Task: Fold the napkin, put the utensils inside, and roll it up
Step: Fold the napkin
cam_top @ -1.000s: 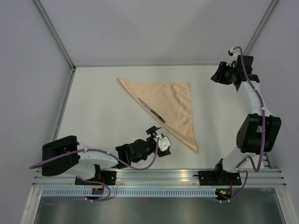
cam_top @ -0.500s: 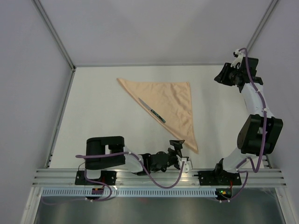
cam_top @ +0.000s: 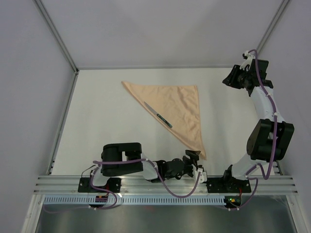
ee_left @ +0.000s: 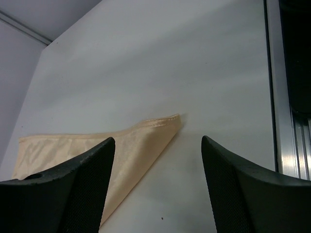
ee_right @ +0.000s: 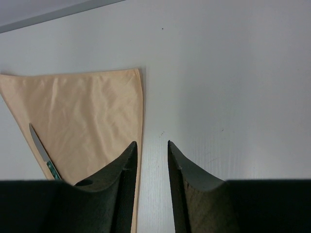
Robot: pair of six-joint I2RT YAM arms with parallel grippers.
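The peach-orange napkin lies folded into a triangle on the white table, its long point toward the near edge. A knife with a green handle lies on the napkin's left fold edge. My left gripper is low at the near edge, just short of the napkin's near corner, with its jaws wide open and empty. My right gripper hangs high at the far right, beside the napkin's right corner. Its jaws stand a narrow gap apart and hold nothing. The right wrist view also shows the napkin and the knife.
An aluminium rail runs along the near edge, and it shows at the right of the left wrist view. A metal frame post and grey walls bound the table at the left and back.
My left arm has folded back and swung right along the near edge, bringing its gripper to the napkin's near corner. My right gripper shifted slightly right. Napkin and knife have not moved.
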